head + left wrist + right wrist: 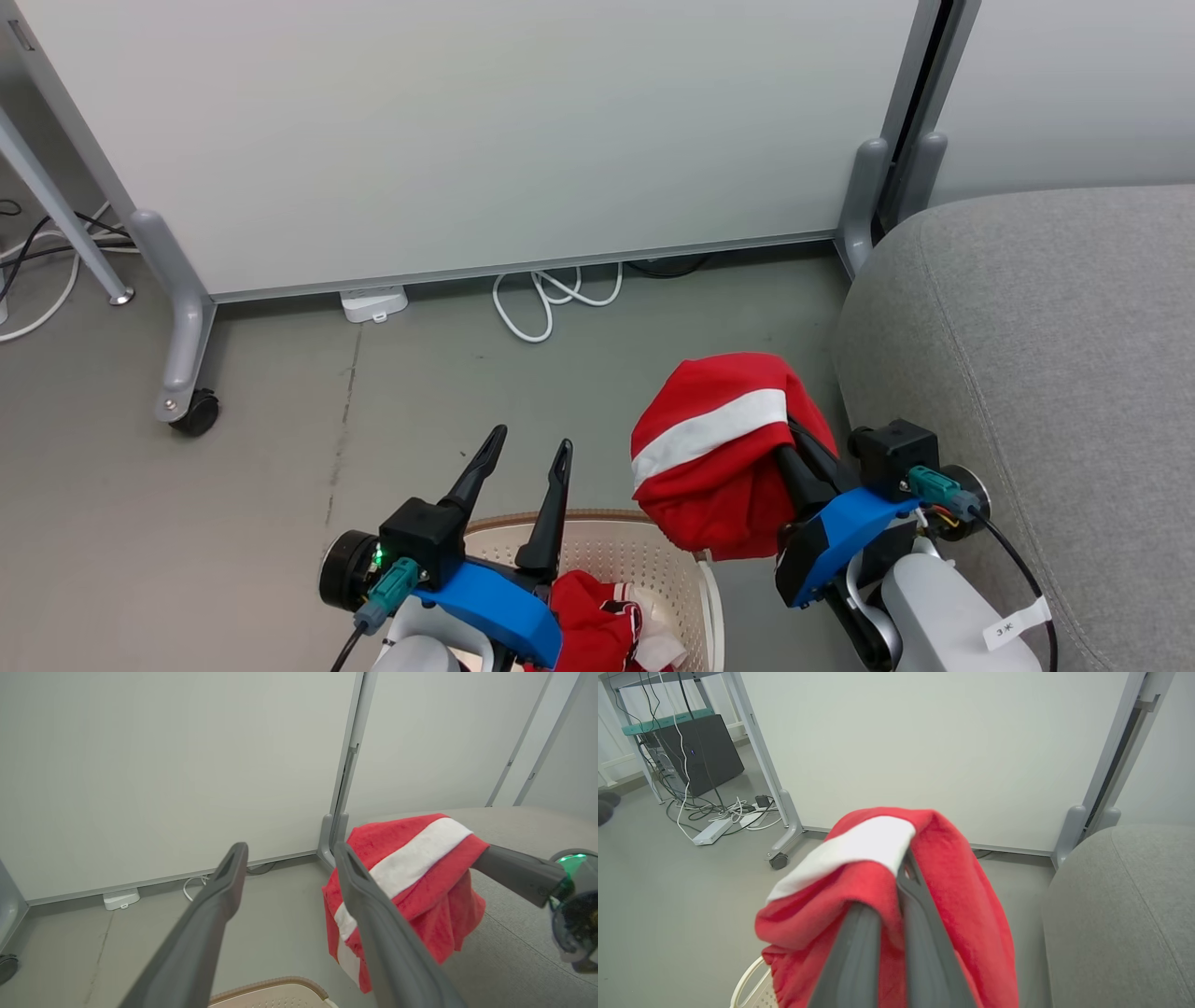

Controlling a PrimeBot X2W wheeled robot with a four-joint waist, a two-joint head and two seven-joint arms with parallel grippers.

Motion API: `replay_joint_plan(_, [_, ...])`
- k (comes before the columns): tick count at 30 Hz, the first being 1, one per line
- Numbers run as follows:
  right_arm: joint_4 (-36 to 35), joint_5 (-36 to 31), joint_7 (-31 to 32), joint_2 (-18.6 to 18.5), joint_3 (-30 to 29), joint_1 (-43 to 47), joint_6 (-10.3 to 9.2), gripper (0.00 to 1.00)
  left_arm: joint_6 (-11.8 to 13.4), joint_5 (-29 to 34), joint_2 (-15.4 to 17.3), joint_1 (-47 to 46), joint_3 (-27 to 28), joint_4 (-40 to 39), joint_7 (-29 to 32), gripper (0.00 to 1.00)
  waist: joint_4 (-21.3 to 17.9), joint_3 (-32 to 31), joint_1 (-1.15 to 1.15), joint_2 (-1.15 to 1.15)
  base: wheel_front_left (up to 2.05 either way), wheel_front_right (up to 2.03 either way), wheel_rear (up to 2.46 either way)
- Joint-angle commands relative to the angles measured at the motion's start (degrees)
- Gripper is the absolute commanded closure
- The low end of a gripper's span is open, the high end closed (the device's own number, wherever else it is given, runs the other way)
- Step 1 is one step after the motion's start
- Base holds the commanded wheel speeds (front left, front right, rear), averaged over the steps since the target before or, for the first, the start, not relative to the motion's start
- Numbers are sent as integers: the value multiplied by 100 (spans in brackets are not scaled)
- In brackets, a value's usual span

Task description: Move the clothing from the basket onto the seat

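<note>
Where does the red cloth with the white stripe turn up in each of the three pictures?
Head view: red cloth, right of centre.
Left wrist view: right of centre.
Right wrist view: lower middle, draped over the right pincer.
Shared landmark: grey seat, to its right in all three.

The grey floor [280,523] bears the basket [653,560] at the head view's lower middle, the seat [1046,355] to its right, and, along the wheeled partition [467,140], a looped white cable [551,303] and a small white box [373,303].

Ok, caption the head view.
Right hand holds a red white-striped garment beside the grey seat; open left hand hovers over the basket.
</note>
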Motion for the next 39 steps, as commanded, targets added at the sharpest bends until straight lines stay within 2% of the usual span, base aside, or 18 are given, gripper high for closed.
replay_joint_plan(1, [-20, 31, -14, -17, 20, 58, 3, 100, -59, 86, -30, 66, 56, 35, -29, 0, -20, 3, 0, 0, 0, 0, 0])
replay_joint_plan(13, [-50, 49, -17, -17, 95, -20, 3, 100, -274, 328, -174, 28, 217, 179, -29, 0, -487, 62, 0, 0, 0, 0, 0])
replay_joint_plan(39, [-140, 159, -37, -16, 114, -104, 3, 100, -477, 603, -280, -153, 368, 275, -29, 0, -2171, 298, 0, 0, 0, 0, 0])
